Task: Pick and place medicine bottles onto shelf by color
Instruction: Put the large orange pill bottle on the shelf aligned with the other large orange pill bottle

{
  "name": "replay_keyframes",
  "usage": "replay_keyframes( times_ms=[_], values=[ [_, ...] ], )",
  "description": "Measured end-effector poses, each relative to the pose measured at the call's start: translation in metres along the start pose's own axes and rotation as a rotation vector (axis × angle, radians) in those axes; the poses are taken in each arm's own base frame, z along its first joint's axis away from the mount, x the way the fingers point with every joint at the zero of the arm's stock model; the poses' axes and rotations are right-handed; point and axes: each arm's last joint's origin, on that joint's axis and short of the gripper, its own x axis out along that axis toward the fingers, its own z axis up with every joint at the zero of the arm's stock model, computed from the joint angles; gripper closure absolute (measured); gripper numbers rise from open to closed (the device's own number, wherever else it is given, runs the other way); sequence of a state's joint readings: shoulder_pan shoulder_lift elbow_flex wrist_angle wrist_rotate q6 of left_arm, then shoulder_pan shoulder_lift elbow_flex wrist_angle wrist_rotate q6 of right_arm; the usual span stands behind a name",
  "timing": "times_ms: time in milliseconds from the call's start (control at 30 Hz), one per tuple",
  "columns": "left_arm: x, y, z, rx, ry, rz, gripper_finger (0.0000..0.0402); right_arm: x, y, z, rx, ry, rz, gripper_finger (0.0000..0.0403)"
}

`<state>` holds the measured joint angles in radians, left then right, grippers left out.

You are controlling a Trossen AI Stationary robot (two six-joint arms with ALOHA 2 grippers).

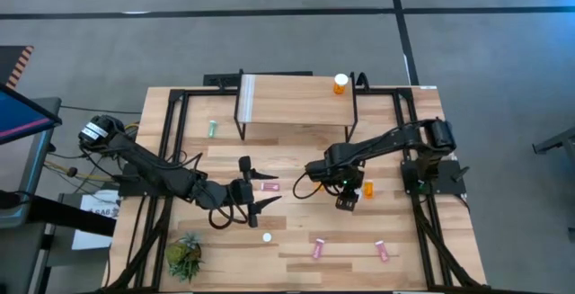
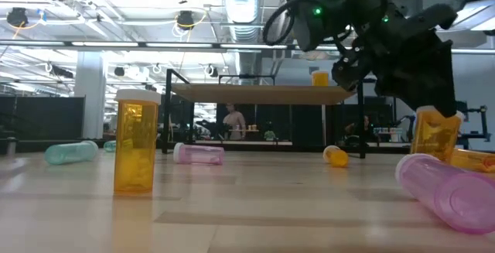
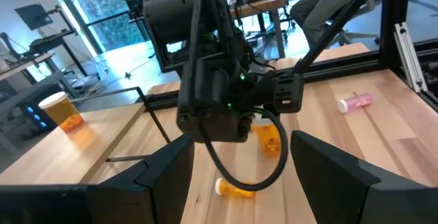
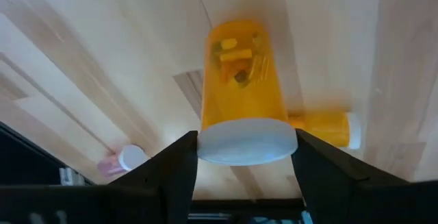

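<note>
My right gripper [image 1: 346,201] points down at the table's right middle, shut on an orange medicine bottle [image 4: 239,73] with a white cap. A second orange bottle [image 1: 367,189] lies beside it. One orange bottle [image 1: 340,84] stands on the shelf [image 1: 296,101] at the far edge. My left gripper [image 1: 260,186] hovers open at mid-table, level, with nothing between its fingers [image 3: 171,176]; a pink bottle [image 1: 269,186] lies under it. Other pink bottles [image 1: 318,250] [image 1: 382,251] lie near the front, a teal one [image 1: 213,129] lies at far left, and a capped orange one [image 2: 135,141] stands upright. My right gripper has the orange bottle's white cap [image 4: 246,142] pinched between its two fingers [image 4: 171,176], one on each side of the cap's rim. The fingers come from above, slanting down. The bottle [image 2: 435,133] hangs tilted below them, its bottom at the tabletop; whether it rests there I cannot tell.
A small green plant [image 1: 184,256] sits at the near left corner. Black frame rails [image 1: 171,150] run along the table's left and right sides. The shelf's black legs [image 1: 241,119] stand on the far half of the table. A small orange bottle [image 2: 336,156] lies near a shelf leg.
</note>
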<state>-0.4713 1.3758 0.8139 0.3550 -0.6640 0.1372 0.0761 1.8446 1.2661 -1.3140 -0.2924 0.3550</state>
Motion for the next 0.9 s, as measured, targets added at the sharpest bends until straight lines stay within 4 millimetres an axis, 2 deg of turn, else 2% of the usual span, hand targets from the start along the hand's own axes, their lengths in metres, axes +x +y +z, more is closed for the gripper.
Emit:
replay_keyframes(
  times_ms=[433,900],
  values=[
    [0.0,0.0,0.0,-0.004,-0.001,-0.004,0.0168,-0.026,0.01,0.007,-0.029,-0.107,0.031,0.0153],
    [0.0,0.0,0.0,-0.004,-0.002,-0.011,0.0168,-0.025,0.01,0.007,-0.021,-0.09,-0.011,0.0152]
  ],
)
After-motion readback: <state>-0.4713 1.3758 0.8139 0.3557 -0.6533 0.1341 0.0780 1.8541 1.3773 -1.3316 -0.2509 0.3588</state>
